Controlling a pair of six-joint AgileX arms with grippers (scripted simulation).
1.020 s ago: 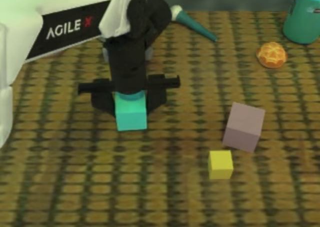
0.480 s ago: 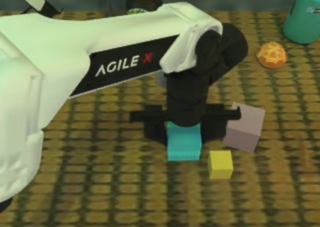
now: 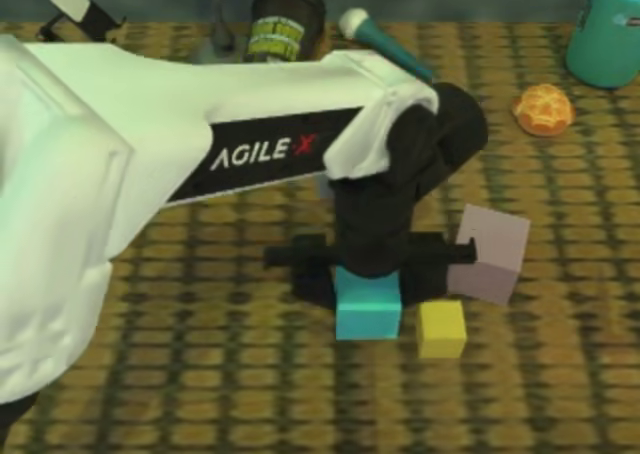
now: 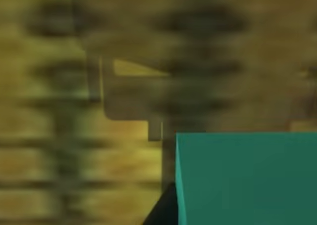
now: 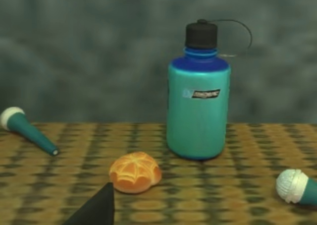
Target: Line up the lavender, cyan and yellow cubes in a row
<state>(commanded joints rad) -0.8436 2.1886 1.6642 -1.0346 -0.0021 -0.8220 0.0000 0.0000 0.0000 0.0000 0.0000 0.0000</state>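
L arm is reaching across the bench (image 3: 200, 374) from the left, its left hand (image 3: 368, 274) sitting over the cyan cube (image 3: 368, 309) and gripping it, fingers narrowed onto its sides. In the L wrist view the cyan cube (image 4: 245, 178) is filling the near corner, w/ patterned bench surface behind.

Taking the cyan cube as landmark: yellow cube (image 3: 441, 328) is lying just right of it, small gap, roughly level. Lavender cube (image 3: 488, 253) is sitting right and farther back, close behind the yellow one; the hand's dark crossbar is reaching to its left face, contact can't tell.

Farther back-right: bun (image 3: 543, 109), and teal bottle (image 3: 605, 29) at the bench corner. A teal-handled mic (image 3: 385, 46) is lying behind the arm, next to a dark can (image 3: 285, 24).

R wrist view is showing bottle (image 5: 198, 93), bun (image 5: 134, 172), two mics; right hand's state can't tell.
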